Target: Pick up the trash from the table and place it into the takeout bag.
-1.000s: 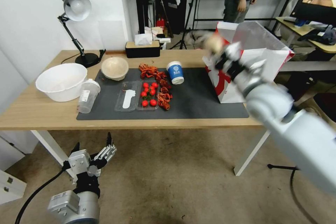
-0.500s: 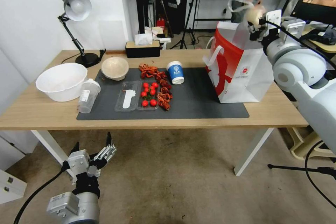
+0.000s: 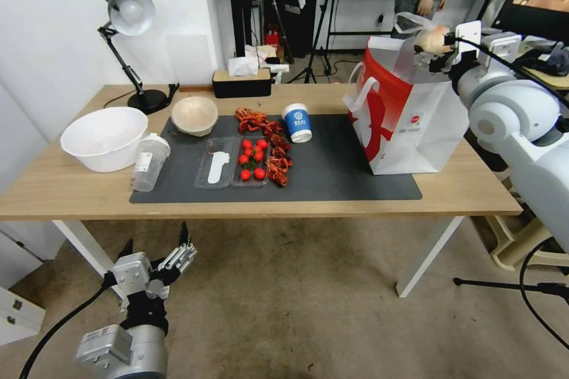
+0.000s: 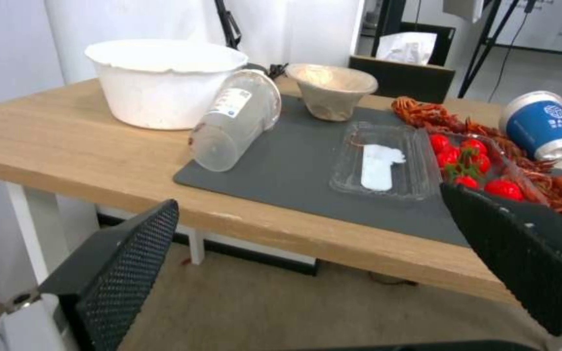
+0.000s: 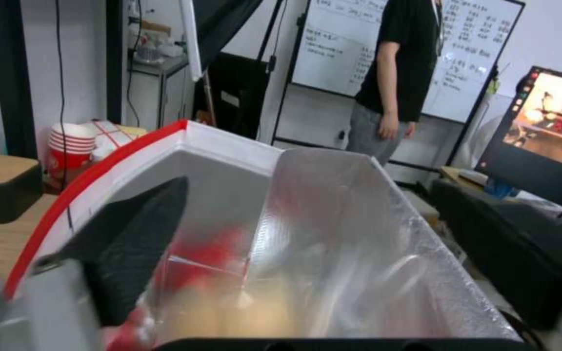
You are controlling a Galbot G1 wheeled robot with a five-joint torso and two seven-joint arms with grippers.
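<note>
Trash is part cleared: the right gripper (image 3: 440, 46), fingers opening to release the bagged beige lump (image 3: 431, 39), hovers over the takeout bag (image 3: 415, 112). Paper cup (image 3: 297, 122), lidded cup (image 3: 149, 161) and bowl (image 3: 194, 115) remain on the surface (image 3: 71, 189). The left gripper (image 3: 155, 257), fingers apart, is held in front of the table.

The white-and-grey right arm reached up and forward, its black-fingered right claw (image 3: 435, 47) opening to release a clear plastic bag with a round beige lump (image 3: 428, 37). The left claw (image 3: 159, 265) was held in front of the worktop edge, fingers spread apart.
</note>
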